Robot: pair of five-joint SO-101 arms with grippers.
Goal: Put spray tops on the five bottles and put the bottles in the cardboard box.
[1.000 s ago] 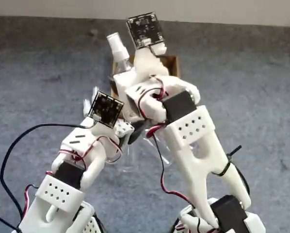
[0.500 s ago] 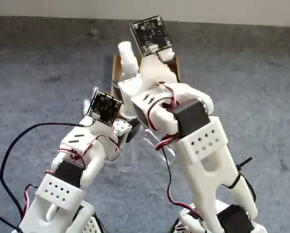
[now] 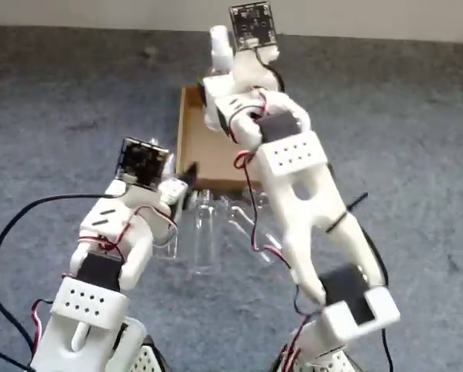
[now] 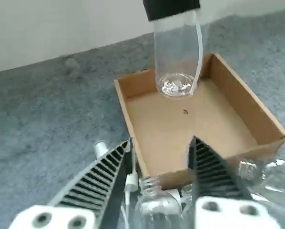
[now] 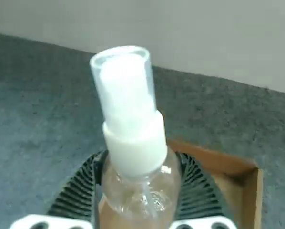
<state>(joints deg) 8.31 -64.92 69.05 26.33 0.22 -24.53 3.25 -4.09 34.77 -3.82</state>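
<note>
Right wrist view: right tool (image 5: 138, 188) clamped on spray-topped bottle (image 5: 133, 143); left tool (image 4: 160, 143) apart.

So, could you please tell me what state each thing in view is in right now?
held bottle: spray top on, upright over the box.
box: open, floor bare.
loose bottles: lying by the box; the necks that show have no tops.
right gripper: shut on the held bottle.
left gripper: open, above the loose bottles.
</note>
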